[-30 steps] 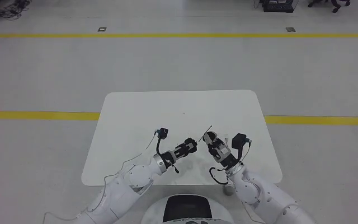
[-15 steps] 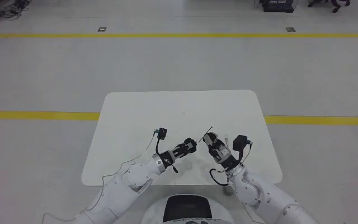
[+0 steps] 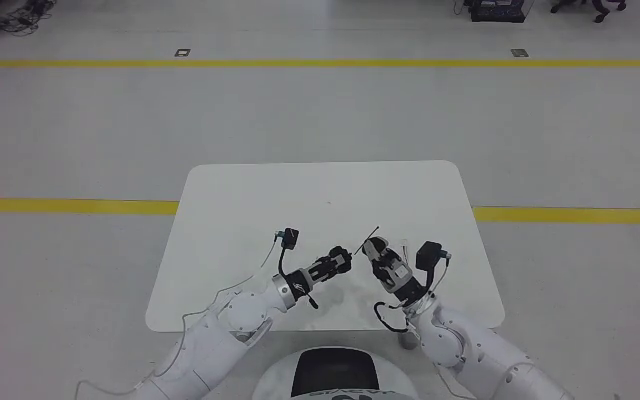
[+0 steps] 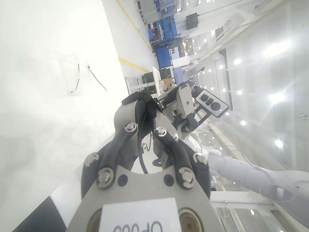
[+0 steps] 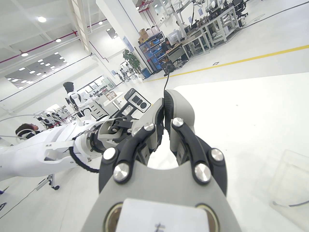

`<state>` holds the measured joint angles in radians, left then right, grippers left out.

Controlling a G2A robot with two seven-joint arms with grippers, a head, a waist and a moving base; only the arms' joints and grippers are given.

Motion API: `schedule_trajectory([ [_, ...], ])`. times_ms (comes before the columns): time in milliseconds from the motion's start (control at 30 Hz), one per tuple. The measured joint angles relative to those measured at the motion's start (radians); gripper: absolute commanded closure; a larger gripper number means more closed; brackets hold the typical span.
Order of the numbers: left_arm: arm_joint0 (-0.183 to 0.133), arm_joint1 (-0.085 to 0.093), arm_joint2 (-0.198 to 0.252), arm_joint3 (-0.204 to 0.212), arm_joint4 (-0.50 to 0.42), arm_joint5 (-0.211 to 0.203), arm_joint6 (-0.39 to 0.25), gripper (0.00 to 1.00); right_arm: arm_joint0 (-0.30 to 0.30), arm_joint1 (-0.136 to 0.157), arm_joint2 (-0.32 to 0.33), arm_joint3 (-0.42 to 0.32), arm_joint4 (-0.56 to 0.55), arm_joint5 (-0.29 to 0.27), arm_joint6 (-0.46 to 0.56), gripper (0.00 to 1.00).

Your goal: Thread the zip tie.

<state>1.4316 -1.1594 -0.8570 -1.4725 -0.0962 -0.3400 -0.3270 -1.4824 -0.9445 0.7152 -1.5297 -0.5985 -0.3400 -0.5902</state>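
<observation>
In the right wrist view, my right gripper point(image 5: 164, 101) is shut on a thin black zip tie point(image 5: 166, 82) whose free end, with a small head, sticks up past the fingertips. From above, that strand point(image 3: 368, 238) pokes out of the right gripper point(image 3: 373, 252) over the near middle of the white table point(image 3: 320, 190). My left gripper point(image 3: 340, 261) sits close beside it, tips almost meeting. In the left wrist view, the left gripper point(image 4: 144, 103) is shut on a black zip tie strand point(image 4: 141, 143) that trails back toward the wrist. I cannot tell whether both hold one tie.
A clear tray point(image 4: 72, 76) lies flat on the table with two spare black ties point(image 4: 96, 79) in it. It also appears near the right arm point(image 5: 294, 170). Yellow floor lines point(image 3: 90, 206) run past the table. Benches and other robots stand far off.
</observation>
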Motion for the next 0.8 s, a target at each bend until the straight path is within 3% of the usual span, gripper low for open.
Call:
schedule_trajectory([
  [800, 0.0, 0.0, 0.0, 0.0, 0.0, 0.0, 0.0, 1.0, 0.047, -0.002, -0.053, 0.032, 0.019, 0.0, -0.02, 1.0],
])
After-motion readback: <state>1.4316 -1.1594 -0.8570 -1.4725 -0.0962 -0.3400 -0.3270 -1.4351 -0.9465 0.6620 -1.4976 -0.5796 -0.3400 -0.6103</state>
